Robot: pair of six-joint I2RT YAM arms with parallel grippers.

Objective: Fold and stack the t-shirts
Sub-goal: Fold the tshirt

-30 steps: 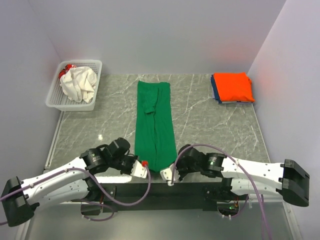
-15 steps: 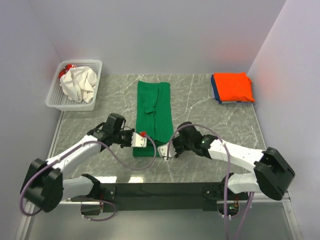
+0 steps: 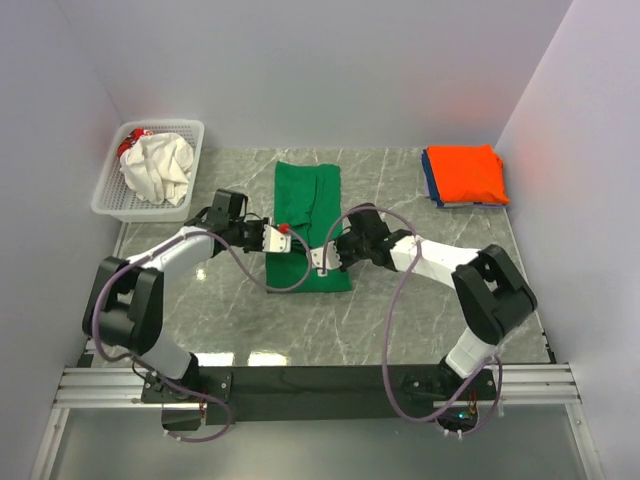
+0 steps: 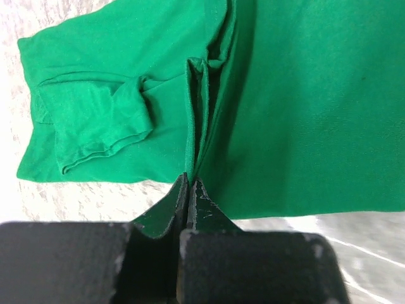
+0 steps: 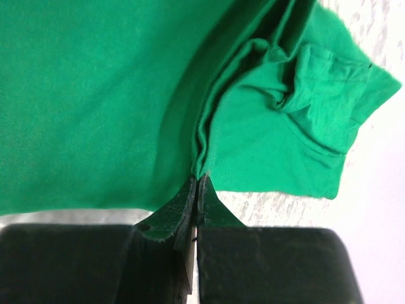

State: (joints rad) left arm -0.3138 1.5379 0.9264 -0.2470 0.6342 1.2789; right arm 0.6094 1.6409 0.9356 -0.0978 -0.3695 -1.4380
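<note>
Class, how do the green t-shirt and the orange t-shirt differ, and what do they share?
The green t-shirt is mid-fold, pinched by the left gripper and right gripper; the orange t-shirt is fully folded, untouched. The green lies on the table; the orange tops a pile. Both are plain cloth.

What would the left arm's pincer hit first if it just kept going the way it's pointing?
The green t-shirt: the left gripper pinches its edge, and cloth fills the view ahead. Beyond it, probably the right gripper, which faces it, though depth is unclear.
</note>
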